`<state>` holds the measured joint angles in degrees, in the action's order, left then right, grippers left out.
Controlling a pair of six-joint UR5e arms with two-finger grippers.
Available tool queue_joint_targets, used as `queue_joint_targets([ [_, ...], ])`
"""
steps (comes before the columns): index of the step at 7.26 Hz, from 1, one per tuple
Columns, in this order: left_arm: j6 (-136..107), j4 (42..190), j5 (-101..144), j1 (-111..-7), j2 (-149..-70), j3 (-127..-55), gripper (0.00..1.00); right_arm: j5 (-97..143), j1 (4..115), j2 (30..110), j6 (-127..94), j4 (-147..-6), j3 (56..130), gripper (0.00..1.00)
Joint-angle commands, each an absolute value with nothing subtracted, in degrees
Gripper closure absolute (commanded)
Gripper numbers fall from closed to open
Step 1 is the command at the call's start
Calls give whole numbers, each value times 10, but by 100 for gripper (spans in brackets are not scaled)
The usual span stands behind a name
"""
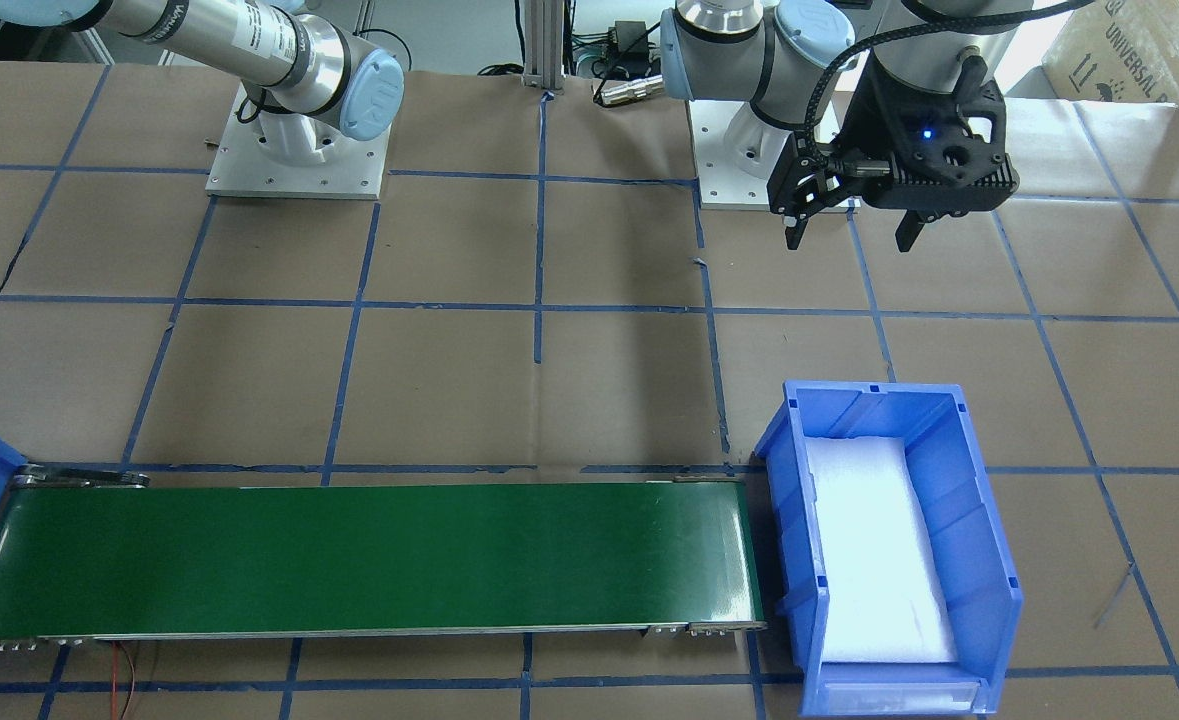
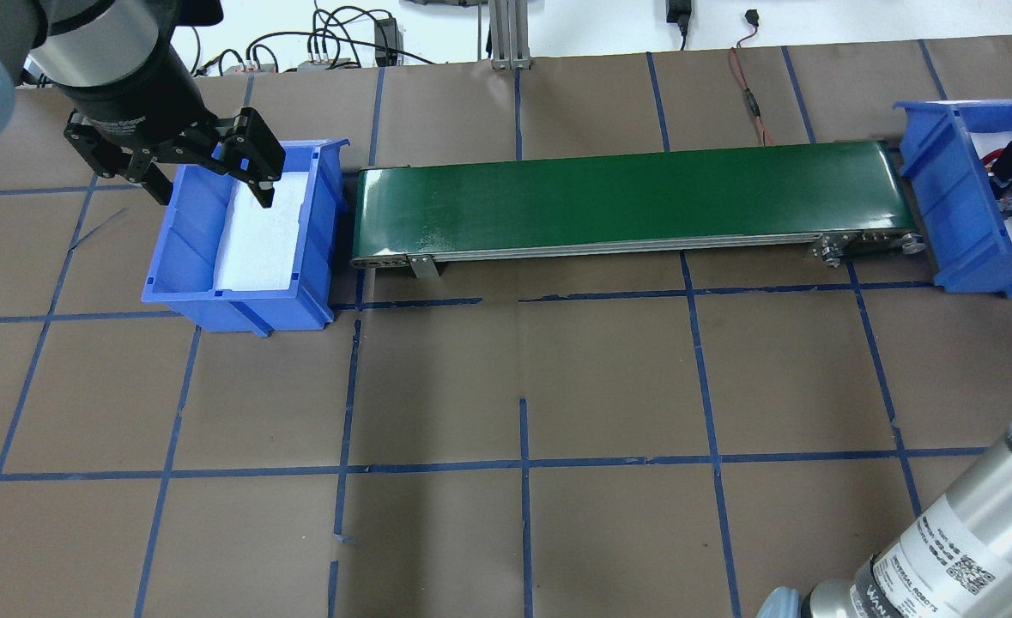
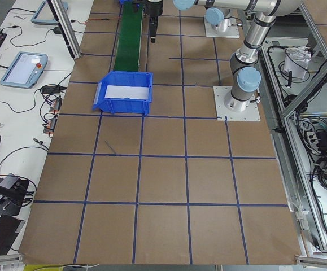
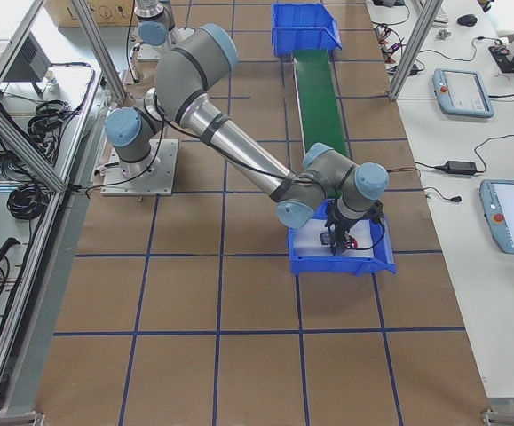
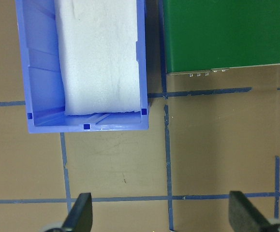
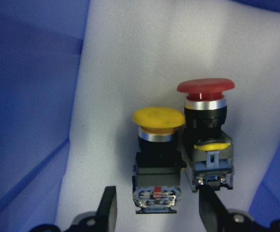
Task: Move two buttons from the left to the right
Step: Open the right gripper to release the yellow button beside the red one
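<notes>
Table seen from its left end, brown paper gridded with blue tape.

A blue bin [image 3: 123, 105] holding a white pad [image 3: 128, 90] sits left of centre on the far half of the table [image 3: 163, 186], and a green conveyor belt [image 3: 128, 36] stretches away from its far side. On the right, the left arm [image 3: 243, 79] stands on a pale base plate [image 3: 239, 116] and leans up toward the top edge. The left gripper [image 3: 152, 37] hangs far off, just right of the belt; whether its jaws are parted cannot be told from here. The right arm's base [image 3: 219, 25] stands farther along. On the white bench at the left lie a pendant [image 3: 26, 66], another [image 3: 44, 11] farther off, and loose cables [image 3: 16, 164].
</notes>
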<state>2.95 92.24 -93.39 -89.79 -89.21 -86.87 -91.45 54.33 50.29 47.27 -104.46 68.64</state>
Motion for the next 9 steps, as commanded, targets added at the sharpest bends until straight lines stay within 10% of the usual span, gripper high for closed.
queue_joint_targets([
  [1,29,919,-933,-897,-894,-868,0,-915,548,537,468,-1012,667,32],
  [9,29,918,-933,-897,-894,-871,0,-922,850,782,106,-862,766,0],
])
